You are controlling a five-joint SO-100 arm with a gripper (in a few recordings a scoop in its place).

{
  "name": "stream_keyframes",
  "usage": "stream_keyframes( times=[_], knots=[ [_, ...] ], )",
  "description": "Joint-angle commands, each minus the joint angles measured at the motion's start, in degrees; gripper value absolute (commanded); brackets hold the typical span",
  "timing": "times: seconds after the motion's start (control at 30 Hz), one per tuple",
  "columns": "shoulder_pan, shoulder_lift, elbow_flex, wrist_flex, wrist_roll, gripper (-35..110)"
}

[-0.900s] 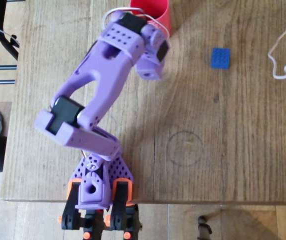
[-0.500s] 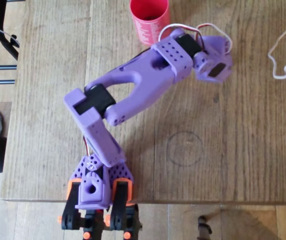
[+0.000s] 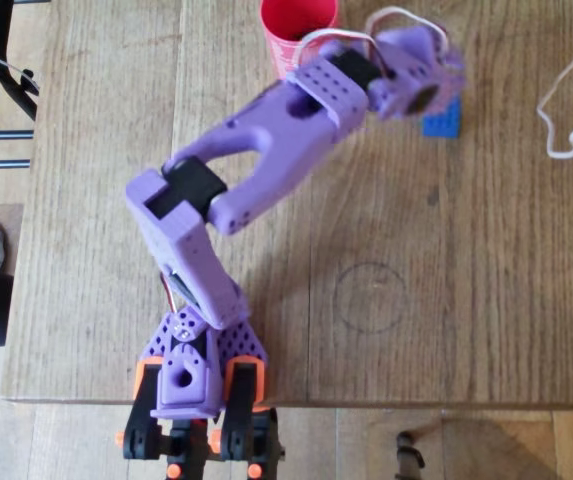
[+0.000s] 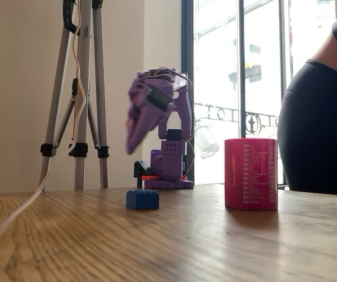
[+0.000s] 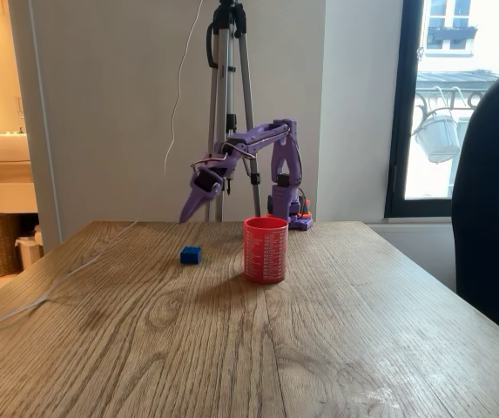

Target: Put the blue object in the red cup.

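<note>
The blue object is a small studded plate lying flat on the wooden table, half covered in the overhead view by my purple gripper. Both fixed views show the blue object on the wood with the gripper hanging above it, tip pointing down, clear of it. The fingers taper to one point, shut with nothing in them. The red cup stands upright a short way from the plate.
A white cable lies on the table at the right of the overhead view. A faint pencil circle marks the wood. A tripod stands behind the table, and a person stands beside it.
The arm has swung right from beside the cup to over the blue object, then reached a little farther out. The plate and cup have not moved.
</note>
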Motion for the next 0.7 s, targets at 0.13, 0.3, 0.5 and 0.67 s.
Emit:
stream_keyframes(
  times=[0.13,0.3,0.5,0.67],
  knots=[
    [-4.5,1.0,-3.6,4.9,-7.0,1],
    [-2.7,-0.7,-6.6,13.0,-8.2,1],
    [0.1,-1.8,-7.0,14.7,-8.0,1],
    [1.8,-2.9,-7.2,10.8,-7.9,1]
  ],
)
